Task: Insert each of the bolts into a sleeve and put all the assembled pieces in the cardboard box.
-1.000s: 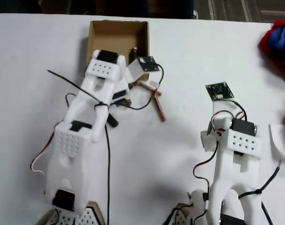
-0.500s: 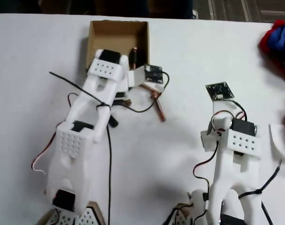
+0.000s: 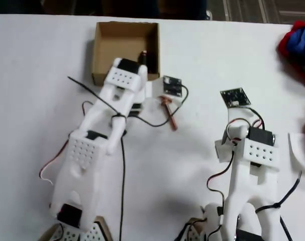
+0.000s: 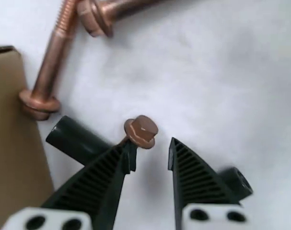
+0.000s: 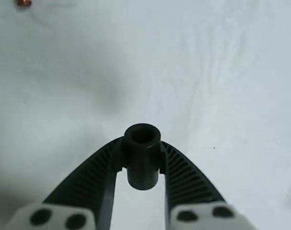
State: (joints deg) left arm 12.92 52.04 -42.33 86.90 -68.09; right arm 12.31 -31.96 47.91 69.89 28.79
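White tabletop (image 3: 36, 55) carries the cardboard box (image 3: 126, 39) at its far side, left of centre. Just in front of the box's near side, toward its right end, the left gripper (image 4: 151, 146) hangs with fingers spread. Between their tips is a hex-head bolt (image 4: 141, 130), at the end of a lying black sleeve (image 4: 71, 140). Two bare bolts (image 4: 48, 62) lie just beyond, one beside the box wall. Well to the right, the right gripper (image 5: 142, 149) is clamped on an upright sleeve (image 5: 142, 163).
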